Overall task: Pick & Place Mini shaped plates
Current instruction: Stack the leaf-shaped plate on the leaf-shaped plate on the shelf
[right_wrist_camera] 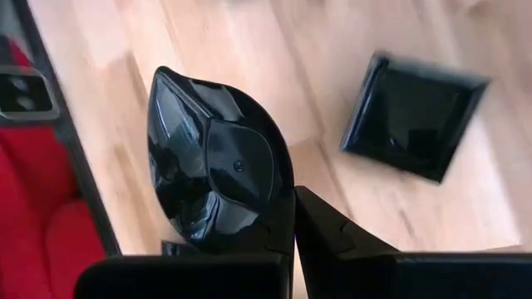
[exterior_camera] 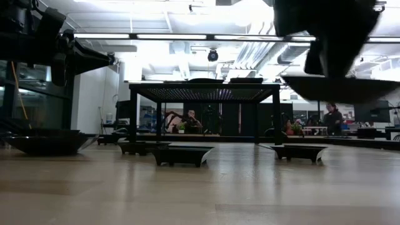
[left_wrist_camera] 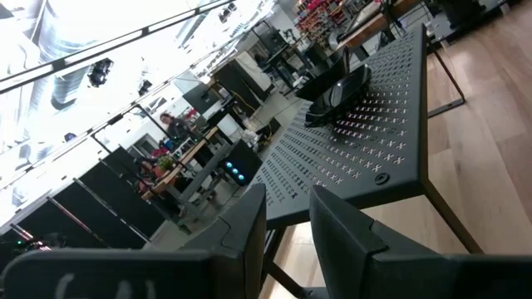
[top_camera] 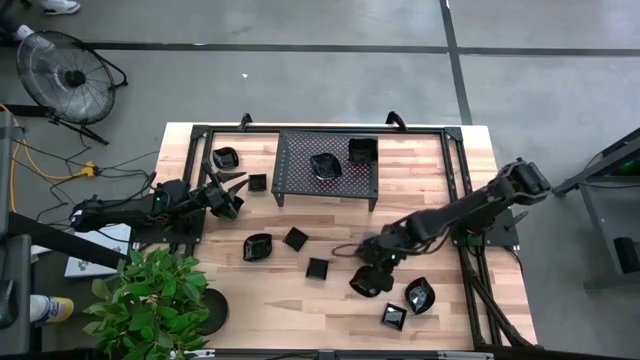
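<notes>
Right gripper [right_wrist_camera: 293, 218]: fingers pinch the rim of a glossy black leaf-shaped mini plate [right_wrist_camera: 212, 162], lifted clear of the wooden table [top_camera: 440, 170] for carrying.
Left gripper [left_wrist_camera: 287, 220]: narrow gap, empty, waiting beside the black perforated rack [left_wrist_camera: 374, 124].

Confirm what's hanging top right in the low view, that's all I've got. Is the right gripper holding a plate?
Observer: Yes. The right wrist view shows the right gripper shut on the rim of a glossy black leaf-shaped plate, clear of the wooden table.
Operator: Anything on the rack?
Observer: Two dishes sit on the black perforated metal rack: a black scalloped plate and a black square plate.
Operator: Left arm?
Observer: The left gripper hovers just left of the rack, open, with nothing between its fingers.
</notes>
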`<move>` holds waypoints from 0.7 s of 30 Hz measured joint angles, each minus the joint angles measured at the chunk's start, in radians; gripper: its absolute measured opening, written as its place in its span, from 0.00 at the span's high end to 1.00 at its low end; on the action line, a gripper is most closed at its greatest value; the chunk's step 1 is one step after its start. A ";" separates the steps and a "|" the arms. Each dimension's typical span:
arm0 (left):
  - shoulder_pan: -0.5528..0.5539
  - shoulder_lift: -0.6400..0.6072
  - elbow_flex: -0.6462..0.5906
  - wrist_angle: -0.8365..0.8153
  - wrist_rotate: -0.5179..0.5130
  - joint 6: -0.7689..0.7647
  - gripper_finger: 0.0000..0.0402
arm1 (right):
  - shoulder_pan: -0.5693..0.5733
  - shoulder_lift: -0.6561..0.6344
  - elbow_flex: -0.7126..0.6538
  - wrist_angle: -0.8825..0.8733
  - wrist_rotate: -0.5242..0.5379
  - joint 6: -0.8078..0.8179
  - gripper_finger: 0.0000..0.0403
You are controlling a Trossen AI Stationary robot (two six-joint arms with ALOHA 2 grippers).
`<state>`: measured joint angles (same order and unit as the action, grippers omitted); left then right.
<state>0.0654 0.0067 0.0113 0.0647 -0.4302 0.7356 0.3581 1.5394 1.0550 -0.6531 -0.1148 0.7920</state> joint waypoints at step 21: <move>0.000 0.000 0.000 0.000 0.000 0.000 0.77 | -0.350 -0.125 0.343 -0.300 -0.058 -0.344 1.00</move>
<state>0.0654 0.0069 0.0113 0.0643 -0.4305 0.7355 0.0085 1.4147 1.3975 -0.9536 -0.1730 0.4478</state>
